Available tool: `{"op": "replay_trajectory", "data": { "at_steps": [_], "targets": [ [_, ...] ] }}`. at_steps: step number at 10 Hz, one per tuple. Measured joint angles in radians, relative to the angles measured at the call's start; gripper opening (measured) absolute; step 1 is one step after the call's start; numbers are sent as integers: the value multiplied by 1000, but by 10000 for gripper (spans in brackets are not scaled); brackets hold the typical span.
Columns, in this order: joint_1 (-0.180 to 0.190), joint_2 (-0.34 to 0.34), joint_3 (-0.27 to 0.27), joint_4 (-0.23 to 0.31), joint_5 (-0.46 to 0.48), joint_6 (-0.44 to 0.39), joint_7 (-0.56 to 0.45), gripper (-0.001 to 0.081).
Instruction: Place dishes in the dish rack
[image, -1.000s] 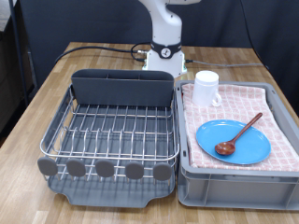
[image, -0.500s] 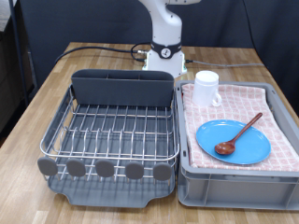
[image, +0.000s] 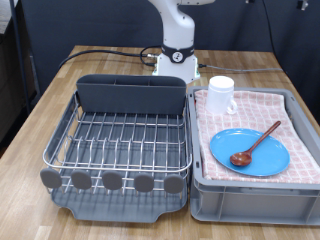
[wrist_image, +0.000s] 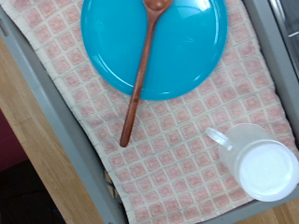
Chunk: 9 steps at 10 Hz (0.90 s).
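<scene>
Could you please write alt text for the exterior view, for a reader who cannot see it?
An empty wire dish rack sits on a wooden table beside a grey bin lined with pink checked cloth, which holds a white mug and a blue plate with a wooden spoon across it. The gripper's fingertips just show at the top edge, on the right.

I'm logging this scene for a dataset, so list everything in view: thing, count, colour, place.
plate: 1, light blue, on the cloth in the bin
spoon: 1, brown wood, bowl on the plate, handle reaching onto the cloth
mug: 1, white, on the cloth beyond the plate
cloth: 1, pink checked, lining the bin
bin: 1, grey, exterior view's right
dish rack: 1, silver wire on dark grey tray, exterior view's left, holding no dishes
table: 1, wooden
arm: 1, white, behind the rack
gripper: 1, only fingertips in view, exterior view's top edge, on the right
</scene>
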<state>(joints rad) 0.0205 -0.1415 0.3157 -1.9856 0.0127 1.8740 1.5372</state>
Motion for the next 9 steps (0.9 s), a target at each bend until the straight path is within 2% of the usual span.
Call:
{"op": "replay_trajectory", "data": {
  "at_steps": [1, 4, 6, 9],
  "targets": [
    [0, 40, 8, 41, -13, -5, 18, 802],
    [-2, 40, 5, 13, -14, 10, 15, 802],
    [-2, 40, 3, -58, -24, 87, 12, 802],
    [-1, 34, 19, -198, -106, 281, 60, 802]
  ]
}}
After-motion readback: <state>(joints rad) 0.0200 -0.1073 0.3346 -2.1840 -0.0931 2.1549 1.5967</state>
